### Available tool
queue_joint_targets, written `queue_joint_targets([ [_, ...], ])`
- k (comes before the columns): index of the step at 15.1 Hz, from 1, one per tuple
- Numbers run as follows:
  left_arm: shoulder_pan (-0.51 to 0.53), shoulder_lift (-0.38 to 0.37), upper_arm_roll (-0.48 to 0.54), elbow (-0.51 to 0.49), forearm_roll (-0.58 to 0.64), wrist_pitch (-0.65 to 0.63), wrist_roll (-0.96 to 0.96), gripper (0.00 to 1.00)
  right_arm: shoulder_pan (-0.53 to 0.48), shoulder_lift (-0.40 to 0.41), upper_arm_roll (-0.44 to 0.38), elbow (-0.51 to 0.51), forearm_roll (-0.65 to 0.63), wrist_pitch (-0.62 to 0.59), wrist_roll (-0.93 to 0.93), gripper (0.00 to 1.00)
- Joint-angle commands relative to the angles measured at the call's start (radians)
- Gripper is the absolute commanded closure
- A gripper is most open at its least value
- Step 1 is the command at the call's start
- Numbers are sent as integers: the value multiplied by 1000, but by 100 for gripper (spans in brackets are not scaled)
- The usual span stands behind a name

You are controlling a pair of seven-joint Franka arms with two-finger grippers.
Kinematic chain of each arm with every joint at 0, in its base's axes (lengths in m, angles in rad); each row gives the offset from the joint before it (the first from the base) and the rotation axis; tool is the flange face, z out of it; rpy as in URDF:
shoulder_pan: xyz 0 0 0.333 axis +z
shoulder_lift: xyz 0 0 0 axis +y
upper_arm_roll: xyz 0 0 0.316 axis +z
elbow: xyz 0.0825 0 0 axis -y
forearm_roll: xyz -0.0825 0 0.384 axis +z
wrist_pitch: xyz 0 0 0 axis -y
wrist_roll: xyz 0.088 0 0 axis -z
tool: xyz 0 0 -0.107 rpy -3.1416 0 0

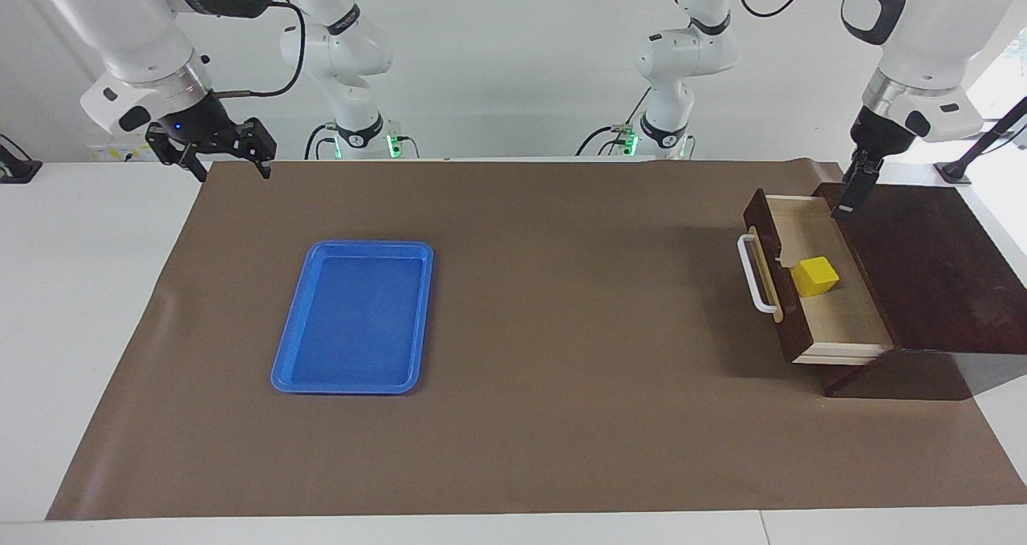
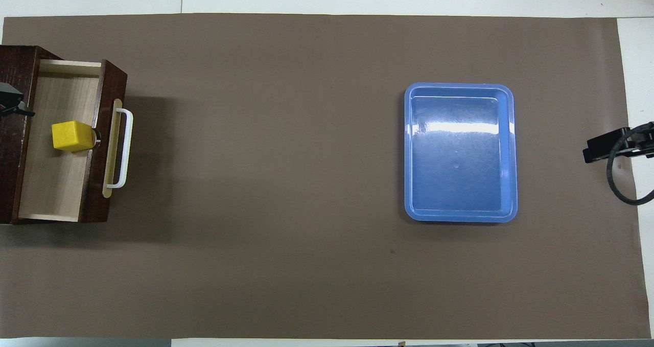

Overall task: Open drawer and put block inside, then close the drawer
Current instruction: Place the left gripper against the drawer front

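Observation:
The drawer (image 1: 846, 316) of the dark wooden box (image 1: 935, 276) stands pulled out at the left arm's end of the table, white handle (image 1: 751, 275) facing the mat's middle. The yellow block (image 1: 815, 276) rests on the drawer's pale floor (image 2: 53, 183), close against the drawer front, with nothing touching it; from overhead the block (image 2: 73, 136) shows the same. My left gripper (image 1: 849, 193) hangs open and empty in the air over the seam between drawer and box top, only its tip (image 2: 11, 105) showing overhead. My right gripper (image 1: 231, 171) waits open over the middle of the mat's edge at the right arm's end.
A flat blue tray (image 1: 353, 316) lies empty on the brown mat (image 1: 562, 328), toward the right arm's end; overhead the tray (image 2: 460, 153) sits beside the right gripper's black body (image 2: 608, 147). Bare mat spans the stretch between tray and drawer.

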Motion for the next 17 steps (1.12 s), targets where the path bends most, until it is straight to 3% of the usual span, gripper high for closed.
queue_joint_targets([
  [1, 1, -26, 15, 9, -23, -58, 262, 0, -9, 0, 10, 4, -14, 8, -24, 0],
  [5, -10, -35, 7, -1, -23, -67, 584, 0, -9, 0, 10, 4, -13, 8, -24, 0],
  [10, -81, -40, 1, 5, -26, -136, 586, 0, -9, 0, 10, 6, -8, 8, -25, 0],
  [17, -84, -26, 4, -27, -28, -159, 669, 0, -11, 0, 10, 6, -6, 8, -24, 0],
])
